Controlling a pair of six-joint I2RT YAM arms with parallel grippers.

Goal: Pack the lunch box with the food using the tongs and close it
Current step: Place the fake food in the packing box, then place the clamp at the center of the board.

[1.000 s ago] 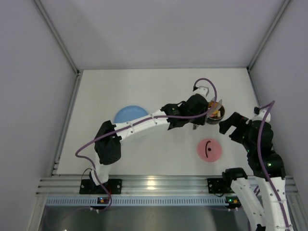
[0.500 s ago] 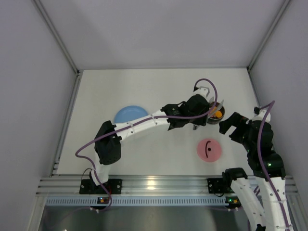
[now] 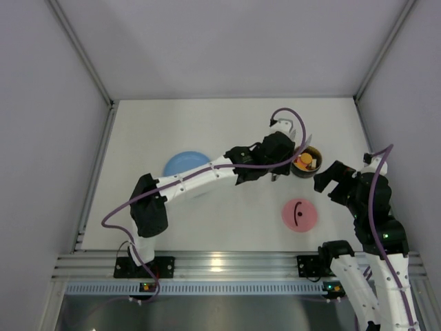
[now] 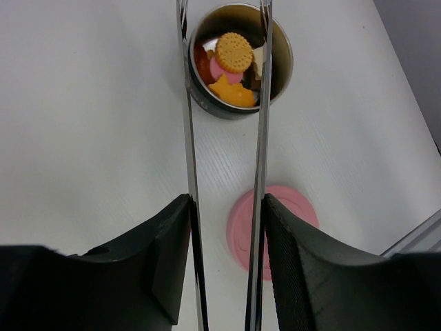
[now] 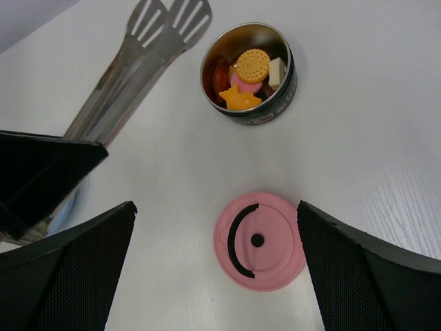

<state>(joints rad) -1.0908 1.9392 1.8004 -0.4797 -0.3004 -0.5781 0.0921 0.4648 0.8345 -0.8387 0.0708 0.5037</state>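
The lunch box (image 3: 306, 162), a small steel bowl, stands open on the table with the food (image 4: 234, 52) inside: a round biscuit, an orange star, pink and pale pieces (image 5: 253, 63). My left gripper (image 4: 226, 200) is part open on the tongs (image 4: 262, 138), a finger pressing each slim arm. The arms stand apart and reach toward the lunch box (image 4: 240, 61). In the right wrist view the tongs' slotted tips (image 5: 165, 21) hang empty just left of the lunch box (image 5: 248, 72). The pink lid (image 5: 275, 248) lies flat below it, under my open right gripper (image 5: 215, 207).
A light-blue plate (image 3: 185, 164) lies at the left, partly under the left arm. White walls close in the table on three sides. The right arm (image 3: 372, 200) stands at the right edge, near the lid (image 3: 299, 215).
The left gripper has drawn back a little from the lunch box, toward the far left, and the tongs' arms have spread apart. The right arm has not moved.
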